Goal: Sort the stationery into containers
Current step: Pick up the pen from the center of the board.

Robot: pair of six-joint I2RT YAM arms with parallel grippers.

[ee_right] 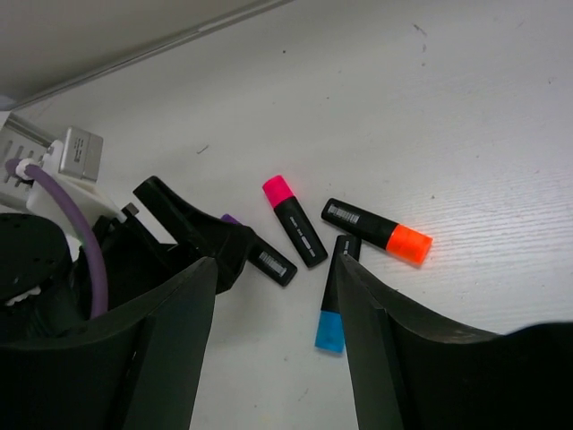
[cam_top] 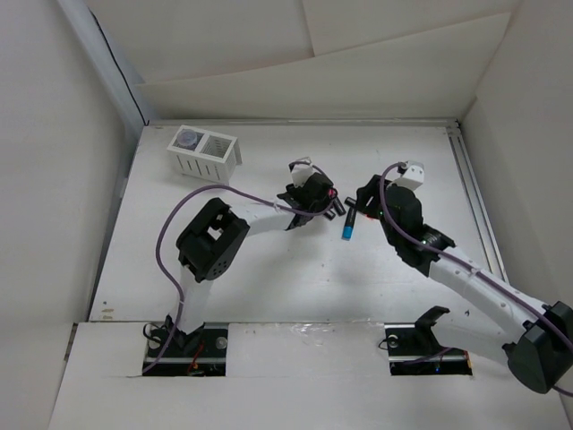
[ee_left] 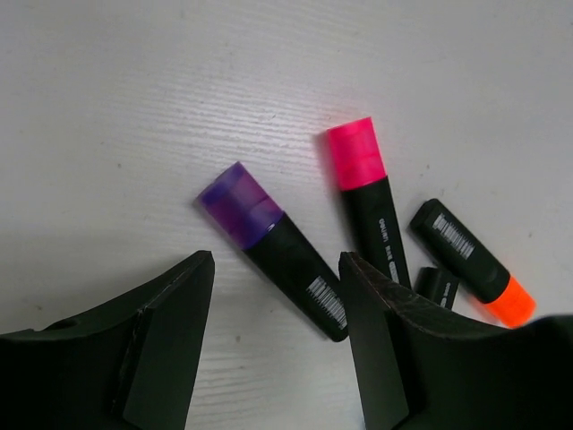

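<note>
Grey is showing in just one compartment of the white box (cam_top: 204, 165), where a small round piece (cam_top: 188, 139) is sitting; the neighbouring compartment is looking bare. Four pens are lying loose in a cluster on the tabletop (cam_top: 269, 287), well apart from the box, so the sorting appears to be only beginning, with every pen left to carry over.

Nearest to being picked is the purple-capped marker (ee_left: 269, 242). It is lying flat between the fingers of the left claw (ee_left: 277, 269), whose jaws are standing moderately wide, with bare tabletop showing on either side of the marker, so nothing is being gripped. The pink-capped marker (ee_left: 363, 193) is lying just beside one of those fingers.

Facing it, the right claw (ee_right: 276, 264) is hanging with its jaws wide and holding nothing. The blue-ended marker (ee_right: 333, 291) is lying just beside one finger, and the orange-ended marker (ee_right: 376, 231) is resting a little beyond.
</note>
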